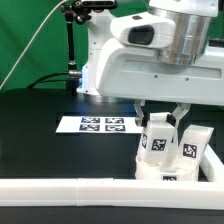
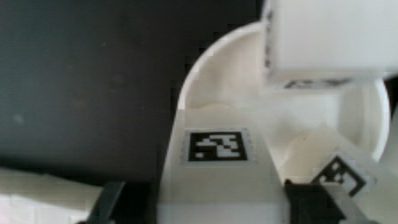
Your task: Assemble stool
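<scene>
Nearest the exterior camera ran the long white rail [image 1: 60, 195], lying across the front of the black table [image 1: 30, 120]. Just behind it, toward the exterior view's right, stood the stool [image 1: 168, 150]: white blocky legs with black-and-white tags rose upright, and the round seat seemed to sit beneath them, rim against the rail, though this was partly hidden.

The gripper [image 1: 160, 115] hung directly over the stool, its fingers reaching down to the top of one leg [image 1: 156, 138]. In the wrist view that leg [image 2: 217, 160] filled the space between the two dark finger pads [image 2: 111, 202], with the curved seat [image 2: 222, 70] beyond it. The jaws looked partly closed around the leg; whether they pressed it firmly could not be told for sure.

The kit appeared to be light, rigid plastic, smooth and likely slippery, so a hold across a leg's flat sides seemed best. A second leg [image 1: 193, 147] stood just beside the first and crowded the fingers; the rail blocked any near-side approach.

Farther back lay the marker board [image 1: 97, 124], well apart, and behind it a black stand [image 1: 72, 50] before the green backdrop.
</scene>
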Controlling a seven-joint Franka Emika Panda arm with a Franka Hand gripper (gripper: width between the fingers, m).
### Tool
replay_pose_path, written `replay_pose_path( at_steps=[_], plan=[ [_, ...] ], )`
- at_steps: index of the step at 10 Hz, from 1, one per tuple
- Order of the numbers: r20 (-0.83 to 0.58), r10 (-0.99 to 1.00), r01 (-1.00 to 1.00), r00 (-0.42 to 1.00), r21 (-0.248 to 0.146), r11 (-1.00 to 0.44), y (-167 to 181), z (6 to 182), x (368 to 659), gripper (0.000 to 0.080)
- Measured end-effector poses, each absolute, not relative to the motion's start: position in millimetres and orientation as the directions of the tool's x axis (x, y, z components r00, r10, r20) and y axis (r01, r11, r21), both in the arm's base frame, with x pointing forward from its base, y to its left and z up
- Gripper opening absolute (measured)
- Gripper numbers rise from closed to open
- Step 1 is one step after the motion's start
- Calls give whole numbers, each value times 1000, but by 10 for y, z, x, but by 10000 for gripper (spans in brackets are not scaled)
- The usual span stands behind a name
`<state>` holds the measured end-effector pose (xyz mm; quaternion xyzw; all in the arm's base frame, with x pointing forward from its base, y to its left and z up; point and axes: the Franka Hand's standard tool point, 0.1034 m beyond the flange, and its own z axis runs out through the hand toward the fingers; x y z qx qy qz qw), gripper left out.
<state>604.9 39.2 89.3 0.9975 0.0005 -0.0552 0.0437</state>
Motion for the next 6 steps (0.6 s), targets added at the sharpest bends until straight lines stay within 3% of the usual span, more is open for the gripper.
replay_pose_path(
  at_steps=[2, 6],
  plan=[
    [-51, -249, -246, 967, 50, -968, 367, 885, 6047, 337],
    [-24, -532, -530, 847, 51, -846, 405, 886, 6063, 337]
  ],
)
